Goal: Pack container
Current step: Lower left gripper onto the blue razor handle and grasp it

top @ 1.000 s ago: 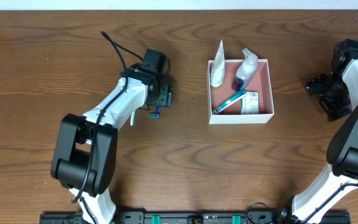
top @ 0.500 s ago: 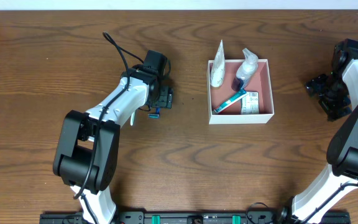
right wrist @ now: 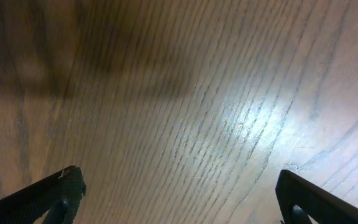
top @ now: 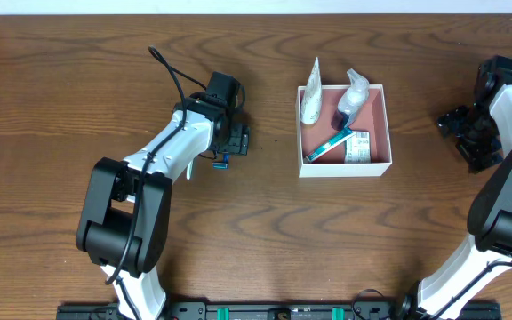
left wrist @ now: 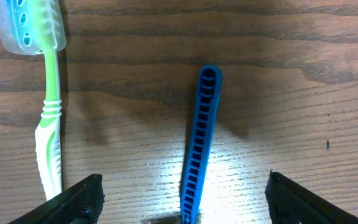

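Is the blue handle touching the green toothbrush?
Apart. The left wrist view shows bare wood between the blue handle and the green toothbrush.

Cropped by the bottom edge, midway between the fingertips of the left gripper: lower end of a blue ribbed handle, head unseen, kind of tool impossible to tell. Beside one fingertip, tail of a green toothbrush lost behind it, capped head clipped by the top edge. From overhead, both nearly covered by that gripper, only a blue sliver and the toothbrush's pale handle end showing at its edge. Beneath the right gripper, wood of the table blurred, fingers cut to corner tips. Well apart from either gripper, print on the packet in the container too small to read.
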Controlling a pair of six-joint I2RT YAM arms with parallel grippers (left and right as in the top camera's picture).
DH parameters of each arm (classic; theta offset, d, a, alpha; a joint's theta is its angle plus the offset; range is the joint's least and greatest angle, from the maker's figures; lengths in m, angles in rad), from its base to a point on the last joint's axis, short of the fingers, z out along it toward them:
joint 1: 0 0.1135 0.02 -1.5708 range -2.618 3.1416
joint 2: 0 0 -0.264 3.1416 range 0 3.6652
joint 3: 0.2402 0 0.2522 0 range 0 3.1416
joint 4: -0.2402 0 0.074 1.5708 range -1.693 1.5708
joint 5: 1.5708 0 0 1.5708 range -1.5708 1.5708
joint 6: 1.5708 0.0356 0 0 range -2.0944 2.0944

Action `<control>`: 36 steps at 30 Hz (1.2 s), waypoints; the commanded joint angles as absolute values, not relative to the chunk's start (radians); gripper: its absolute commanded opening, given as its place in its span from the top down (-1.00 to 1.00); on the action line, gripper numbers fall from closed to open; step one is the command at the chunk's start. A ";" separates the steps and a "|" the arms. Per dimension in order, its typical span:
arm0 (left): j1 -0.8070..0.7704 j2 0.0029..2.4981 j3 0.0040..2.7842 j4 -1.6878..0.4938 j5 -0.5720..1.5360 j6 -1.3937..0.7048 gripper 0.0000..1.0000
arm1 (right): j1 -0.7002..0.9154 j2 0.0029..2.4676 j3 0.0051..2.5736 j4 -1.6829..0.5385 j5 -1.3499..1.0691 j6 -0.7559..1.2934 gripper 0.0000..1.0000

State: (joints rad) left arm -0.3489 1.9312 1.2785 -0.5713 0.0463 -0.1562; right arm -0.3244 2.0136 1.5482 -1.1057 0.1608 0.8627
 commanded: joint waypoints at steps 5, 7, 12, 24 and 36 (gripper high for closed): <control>-0.350 1.943 1.258 -0.559 0.049 -0.150 -0.67 | -0.327 1.997 1.547 -1.106 0.172 0.878 -0.99; -0.350 1.944 1.258 -0.556 0.049 -0.150 -0.67 | -0.327 1.998 1.547 -1.106 0.172 0.878 -0.98; -0.350 1.974 1.256 -0.549 0.049 -0.150 -0.67 | -0.327 1.998 1.547 -1.106 0.172 0.878 -0.98; -0.350 2.016 1.256 -0.529 0.049 -0.150 -0.67 | -0.327 1.997 1.548 -1.106 0.172 0.878 -0.99; -0.350 2.015 1.257 -0.529 0.049 -0.150 -0.19 | -0.327 1.998 1.548 -1.106 0.172 0.878 -0.98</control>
